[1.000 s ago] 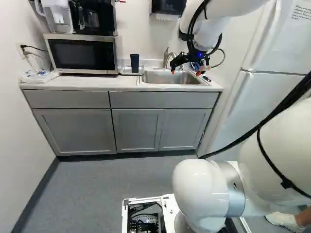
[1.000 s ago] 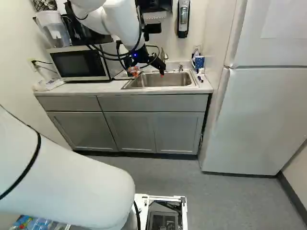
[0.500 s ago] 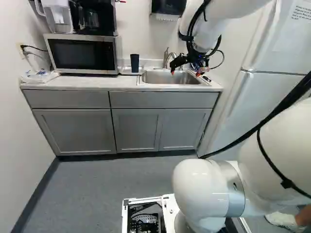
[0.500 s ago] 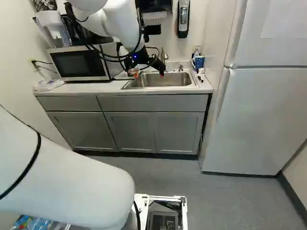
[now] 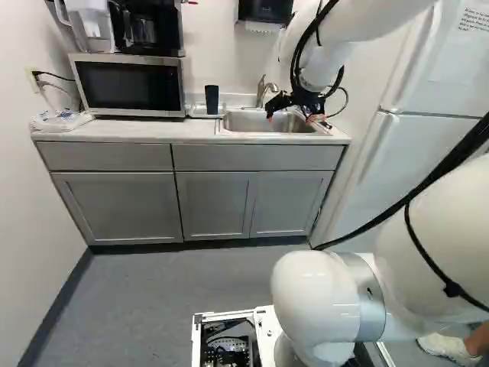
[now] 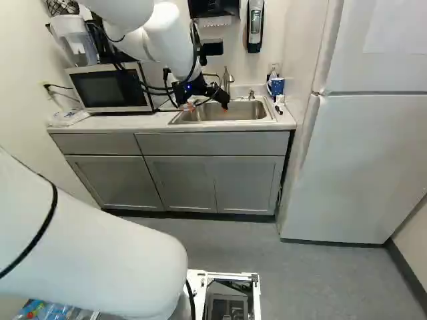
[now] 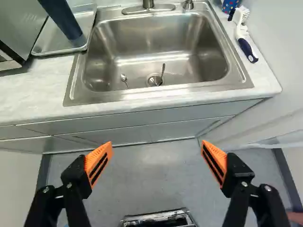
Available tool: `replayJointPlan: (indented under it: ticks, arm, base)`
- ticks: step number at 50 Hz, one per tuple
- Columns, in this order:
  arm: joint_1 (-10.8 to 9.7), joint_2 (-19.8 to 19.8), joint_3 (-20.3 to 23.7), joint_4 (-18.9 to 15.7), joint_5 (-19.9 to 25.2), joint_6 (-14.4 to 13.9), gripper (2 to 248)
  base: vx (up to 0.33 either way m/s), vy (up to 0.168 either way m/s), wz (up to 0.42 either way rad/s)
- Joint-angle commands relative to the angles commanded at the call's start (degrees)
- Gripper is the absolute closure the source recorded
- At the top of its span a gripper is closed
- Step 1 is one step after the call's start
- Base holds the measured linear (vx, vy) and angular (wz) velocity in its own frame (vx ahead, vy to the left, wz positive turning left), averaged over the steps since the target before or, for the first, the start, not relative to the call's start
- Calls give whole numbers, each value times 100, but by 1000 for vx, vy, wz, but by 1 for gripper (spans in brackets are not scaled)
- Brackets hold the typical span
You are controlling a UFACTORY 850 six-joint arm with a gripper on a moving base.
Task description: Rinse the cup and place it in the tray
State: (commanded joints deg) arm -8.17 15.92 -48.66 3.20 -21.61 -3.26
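Your jaws (image 7: 156, 143) stood wide and empty, on the near side of the sink (image 7: 161, 35). The cup (image 7: 61, 20) stood upright in the tray (image 7: 52, 39), to the left; it looked light and stiff, likely slippery when wet, best gripped around the middle

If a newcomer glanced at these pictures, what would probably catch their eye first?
Probably the white arm, looming large at the lower right of the left base view. In the wrist view, the orange pads of the open gripper stand out, with the steel sink ahead. The dark cup stands in the tray beside the sink.
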Motion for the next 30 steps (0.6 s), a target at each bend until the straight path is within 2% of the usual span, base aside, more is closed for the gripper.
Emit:
replayJointPlan:
  ticks: [30]
  arm:
    - [143, 1, 765, -56, 1254, 57, 3]
  base:
    - [0, 0, 0]
